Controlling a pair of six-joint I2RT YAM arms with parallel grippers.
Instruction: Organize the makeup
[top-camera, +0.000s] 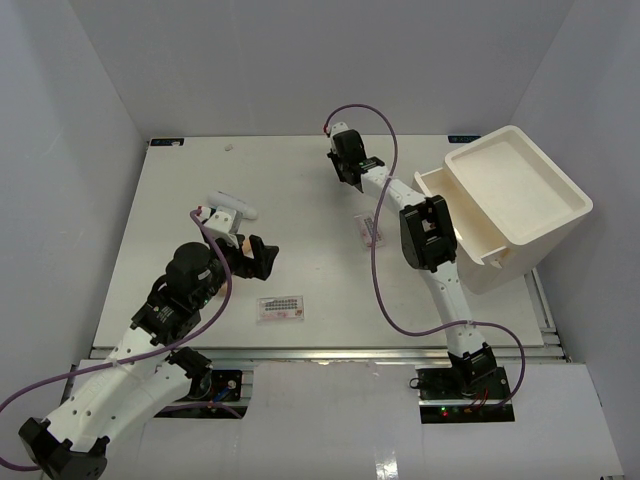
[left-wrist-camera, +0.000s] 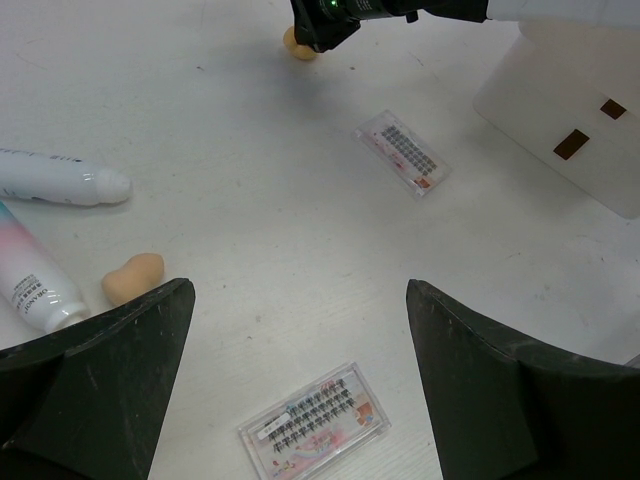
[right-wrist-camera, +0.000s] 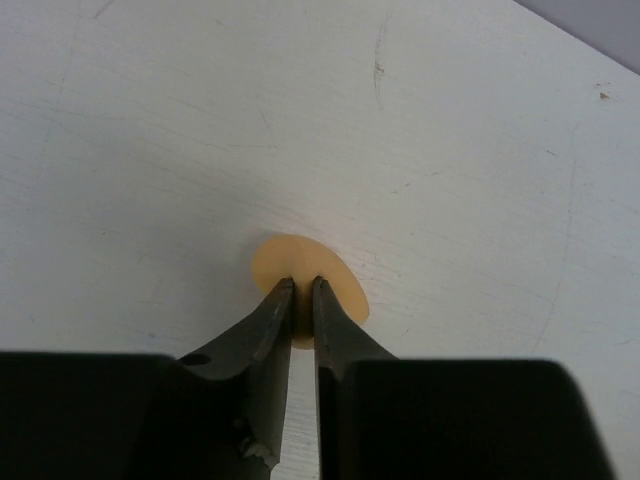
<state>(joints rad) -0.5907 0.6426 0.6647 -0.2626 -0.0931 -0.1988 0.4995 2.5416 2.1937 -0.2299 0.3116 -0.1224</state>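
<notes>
Right tool (right-wrist-camera: 302, 285), tapered tips on soft rounded tan sponge (right-wrist-camera: 300, 256)

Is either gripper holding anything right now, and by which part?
The right gripper is pinched on the tan sponge, gripping the edge nearest its wrist camera. The left gripper is open and holds nothing.

Plain white matte surface (top-camera: 200, 190), a bit scuffed. Lying on it: a flat clear plastic packet of dark dots (top-camera: 281, 307) near the front, another clear packet (top-camera: 371, 232) mid-right, a white plastic tube (top-camera: 232, 207) beside a pink-and-blue tube (left-wrist-camera: 30, 285) on the left, a tan egg-shaped sponge (left-wrist-camera: 132, 278) by those, second tan sponge (right-wrist-camera: 300, 270) far back.
</notes>
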